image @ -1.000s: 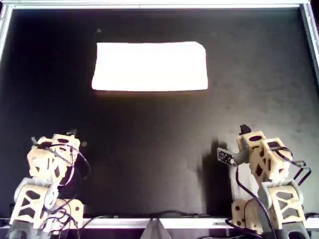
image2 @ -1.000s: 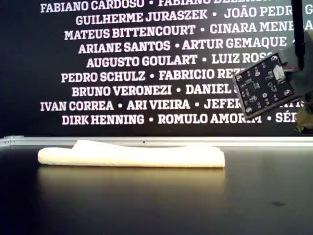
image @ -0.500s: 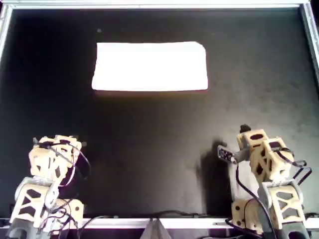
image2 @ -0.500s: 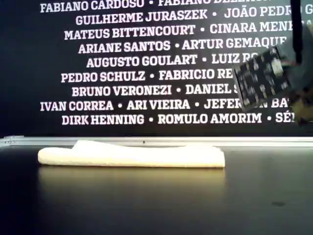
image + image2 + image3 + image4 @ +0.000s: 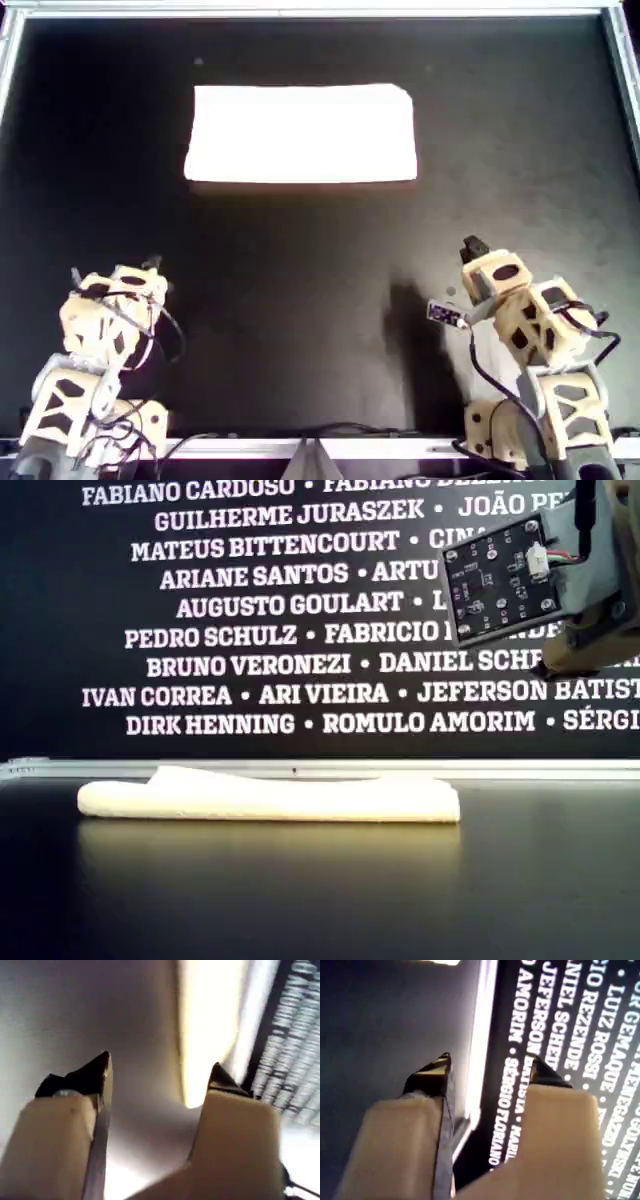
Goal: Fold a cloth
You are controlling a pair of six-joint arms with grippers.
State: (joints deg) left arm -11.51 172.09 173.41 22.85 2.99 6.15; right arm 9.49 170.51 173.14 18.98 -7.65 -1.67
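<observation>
The cloth lies flat as a pale rectangle on the far half of the black table. In the exterior view it looks thick, with a rounded near edge. My first gripper is open and empty. It sits at the overhead view's near left, far from the cloth, which shows ahead of it. My second gripper is open and empty. It is raised at the overhead view's near right and faces the lettered wall. Only a corner of the cloth shows there.
A metal rail runs along the black table's far edge and sides. A black wall with white names stands behind it. A circuit board on the second arm hangs at the exterior view's upper right.
My second gripper has risen and shifted left in both views, its circuit board moving up and left in the exterior view. My first gripper has shifted slightly. The cloth has not moved.
</observation>
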